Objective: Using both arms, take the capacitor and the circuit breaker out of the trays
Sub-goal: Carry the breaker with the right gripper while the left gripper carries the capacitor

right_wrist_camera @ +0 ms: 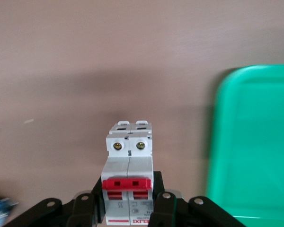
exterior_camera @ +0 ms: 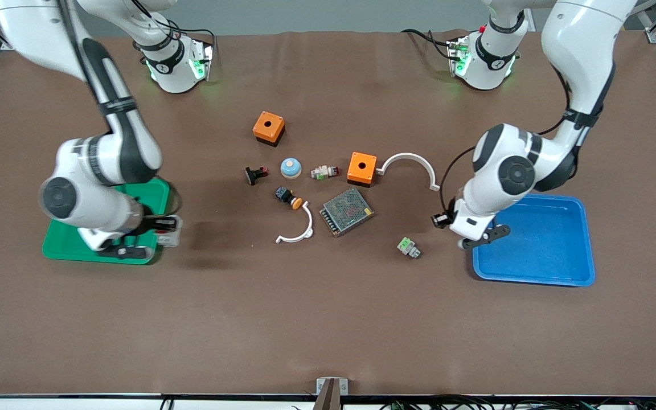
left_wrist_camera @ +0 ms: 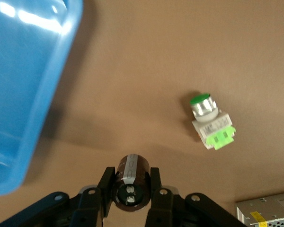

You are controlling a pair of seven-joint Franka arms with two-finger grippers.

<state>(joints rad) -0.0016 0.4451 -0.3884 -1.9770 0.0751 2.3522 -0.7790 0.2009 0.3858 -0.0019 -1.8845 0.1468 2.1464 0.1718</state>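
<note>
My left gripper (exterior_camera: 441, 221) is shut on the capacitor (left_wrist_camera: 131, 182), a dark-brown stubby cylinder with two pale dots on its end. It holds the capacitor above the bare table, just beside the blue tray (exterior_camera: 550, 239), whose rim shows in the left wrist view (left_wrist_camera: 23, 85). My right gripper (exterior_camera: 164, 226) is shut on the breaker (right_wrist_camera: 128, 179), a white block with red levers. It holds the breaker above the table at the edge of the green tray (exterior_camera: 66, 245), which also shows in the right wrist view (right_wrist_camera: 255, 142).
In the table's middle lie two orange boxes (exterior_camera: 269, 127) (exterior_camera: 361, 168), two white arcs (exterior_camera: 410, 165) (exterior_camera: 299, 228), a metal mesh box (exterior_camera: 347, 211), a blue dome (exterior_camera: 290, 167), a black-and-red switch (exterior_camera: 255, 174), an orange-capped push-button (exterior_camera: 288, 197) and a grey-white piece (exterior_camera: 324, 171). A white-and-green connector (exterior_camera: 408, 247) lies near the left gripper.
</note>
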